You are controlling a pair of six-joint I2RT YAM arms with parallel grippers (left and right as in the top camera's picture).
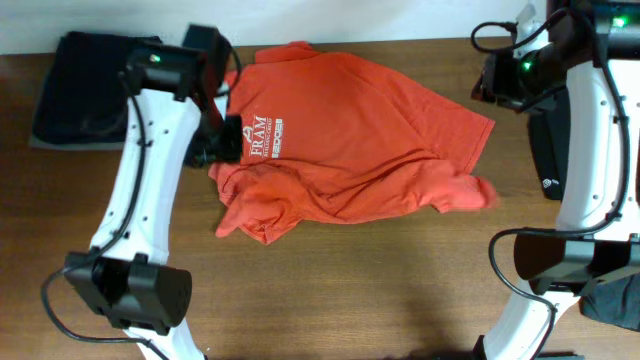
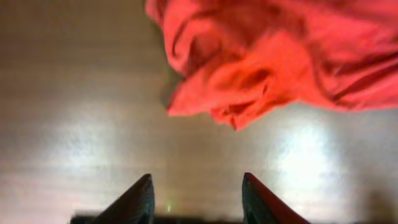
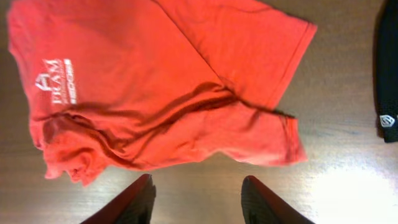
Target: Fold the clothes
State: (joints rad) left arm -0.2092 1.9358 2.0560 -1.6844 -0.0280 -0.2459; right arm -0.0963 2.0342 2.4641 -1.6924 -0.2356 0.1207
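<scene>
- The red-orange T-shirt [image 1: 350, 140] lies on the bench [image 1: 330, 290], at its centre and toward the far edge, with the white lettering [image 1: 268, 143] facing up on its left.
- It looks doubled over once at best. Creases run across it, the near-left hem is bunched, and a sleeve sticks out on the right.
- I judge the fold barely begun; flattening, tucking that sleeve and the closing folds are all left to do.
- My left tool [image 2: 196, 183] hovers just beside the bunched left edge, fingers apart with nothing between them.
- My right tool [image 3: 196, 183] sits raised beyond the shirt's far-right corner, likewise parted and empty.
- A black garment [image 1: 85, 85] sits far left, and another dark garment [image 1: 548, 150] lies to the right, apart from the shirt.
</scene>
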